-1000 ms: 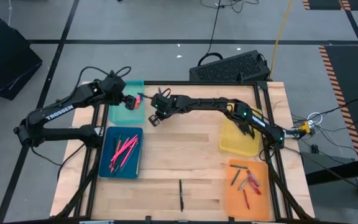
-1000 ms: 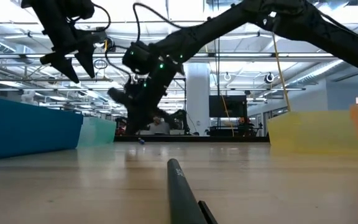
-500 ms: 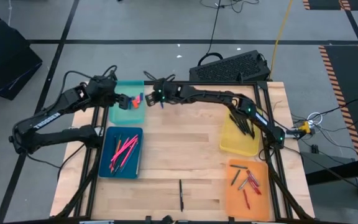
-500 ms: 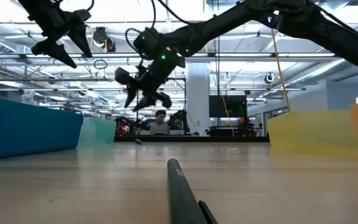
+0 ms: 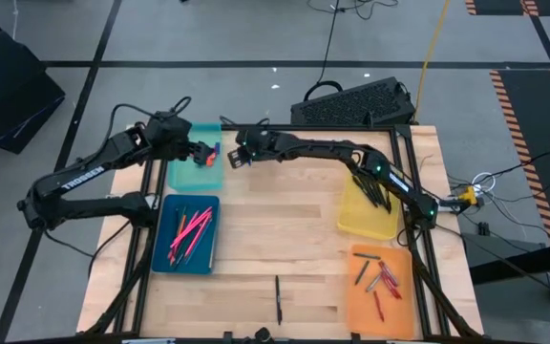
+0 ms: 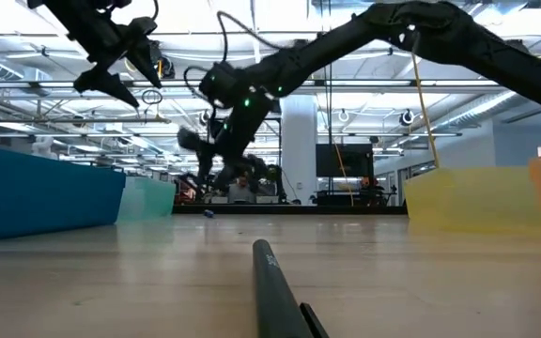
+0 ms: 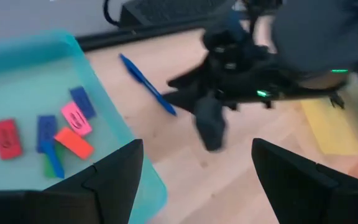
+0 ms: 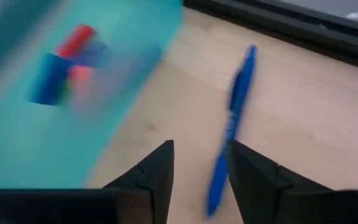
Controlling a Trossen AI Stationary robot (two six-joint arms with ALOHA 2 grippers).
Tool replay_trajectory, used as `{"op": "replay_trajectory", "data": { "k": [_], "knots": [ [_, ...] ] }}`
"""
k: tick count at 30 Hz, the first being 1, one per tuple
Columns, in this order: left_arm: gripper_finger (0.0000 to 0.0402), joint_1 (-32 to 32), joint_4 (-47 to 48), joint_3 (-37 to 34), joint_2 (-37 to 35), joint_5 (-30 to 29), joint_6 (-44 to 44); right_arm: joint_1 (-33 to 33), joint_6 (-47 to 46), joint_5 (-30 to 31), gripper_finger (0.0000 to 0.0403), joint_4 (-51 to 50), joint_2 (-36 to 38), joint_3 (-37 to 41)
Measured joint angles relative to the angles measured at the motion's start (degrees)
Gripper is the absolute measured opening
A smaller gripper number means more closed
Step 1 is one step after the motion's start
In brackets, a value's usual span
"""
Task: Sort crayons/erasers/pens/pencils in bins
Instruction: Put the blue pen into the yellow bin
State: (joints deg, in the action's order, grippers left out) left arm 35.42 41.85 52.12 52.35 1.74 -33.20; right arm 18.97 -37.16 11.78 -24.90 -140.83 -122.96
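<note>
My right gripper (image 8: 194, 180), jaws apart and empty, hung above the blue pen (image 8: 231, 127) beside the teal bin (image 7: 135, 165); the descent needed to straddle its barrel squarely.

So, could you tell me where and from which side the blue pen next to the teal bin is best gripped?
Probably at mid-barrel, from straight above. The blue pen lies flat on bare wood beside the teal bin, apart from its wall, so jaws set across its thin length have room on both sides. The right gripper already hovers open near it; the left gripper is over the bin.
</note>
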Motion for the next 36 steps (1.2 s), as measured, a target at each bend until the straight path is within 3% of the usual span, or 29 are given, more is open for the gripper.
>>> {"op": "replay_trajectory", "data": {
  "k": [8,16,29,32,36],
  "knots": [
    [0.0303,-0.7,1.3,0.0,-0.5,2.0,-3.4,-3.5,4.3,8.8,0.0135,-1.1,-3.3,0.1],
    [0.0303,-1.1,1.2,0.0,-0.7,1.4,-3.4,-5.8,0.4,9.5,0.0097,-8.8,-4.8,-0.1],
    [0.0303,-1.5,3.2,0.0,-0.7,4.6,-2.5,-5.9,-0.2,12.8,0.0022,-0.1,-6.3,0.1],
    [0.0303,-2.3,4.6,0.0,-0.7,4.8,-2.5,-5.9,-1.1,13.5,0.0029,0.5,-6.4,0.1],
    [0.0303,-3.7,5.2,0.0,-0.7,4.8,-2.2,-6.0,-1.2,14.2,0.0073,3.1,-7.0,0.1]
  ]
}}
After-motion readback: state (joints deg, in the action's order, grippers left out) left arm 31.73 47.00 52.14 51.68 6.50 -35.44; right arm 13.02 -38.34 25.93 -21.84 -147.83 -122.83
